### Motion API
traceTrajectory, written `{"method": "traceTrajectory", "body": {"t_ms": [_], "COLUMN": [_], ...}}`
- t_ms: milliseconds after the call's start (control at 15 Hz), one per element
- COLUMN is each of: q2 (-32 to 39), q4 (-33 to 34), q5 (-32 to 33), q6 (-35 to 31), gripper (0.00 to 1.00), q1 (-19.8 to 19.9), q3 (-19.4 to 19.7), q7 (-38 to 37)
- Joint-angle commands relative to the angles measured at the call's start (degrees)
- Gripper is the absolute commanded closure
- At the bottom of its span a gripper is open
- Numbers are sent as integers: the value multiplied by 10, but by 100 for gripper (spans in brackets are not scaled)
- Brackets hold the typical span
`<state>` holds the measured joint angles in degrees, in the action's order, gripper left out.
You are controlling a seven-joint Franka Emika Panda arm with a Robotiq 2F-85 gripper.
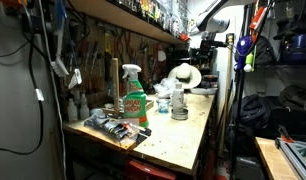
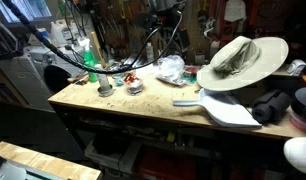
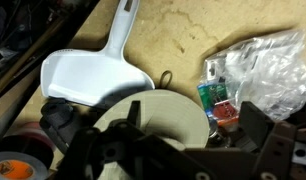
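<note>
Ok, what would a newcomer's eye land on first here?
The wide-brimmed tan hat at one end of the wooden workbench, with a white dustpan right beside it. Then the crumpled clear plastic bag near the hat, and the green-labelled spray bottle towards the bench's other end.

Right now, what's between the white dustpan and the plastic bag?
Wrist view: mostly bare bench wood between the dustpan and the plastic bag, with only a small dark ring lying there.

I see my arm (image 1: 214, 16) bent high, the hand (image 3: 159, 130) pointing down at a slight tilt, fingers (image 3: 261, 132) spread wide apart.
</note>
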<state>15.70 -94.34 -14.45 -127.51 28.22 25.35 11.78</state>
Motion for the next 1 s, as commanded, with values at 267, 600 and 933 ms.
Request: {"method": "traceTrajectory", "body": {"t_ms": [267, 600, 933], "q2": [187, 294, 322], "q4": [201, 330, 362], "q5": [-22, -26, -24], "q6": [-41, -104, -127], "gripper": [0, 0, 0], "q1": [95, 155, 160], "q3": [-40, -96, -108], "q7": [-80, -120, -128]}}
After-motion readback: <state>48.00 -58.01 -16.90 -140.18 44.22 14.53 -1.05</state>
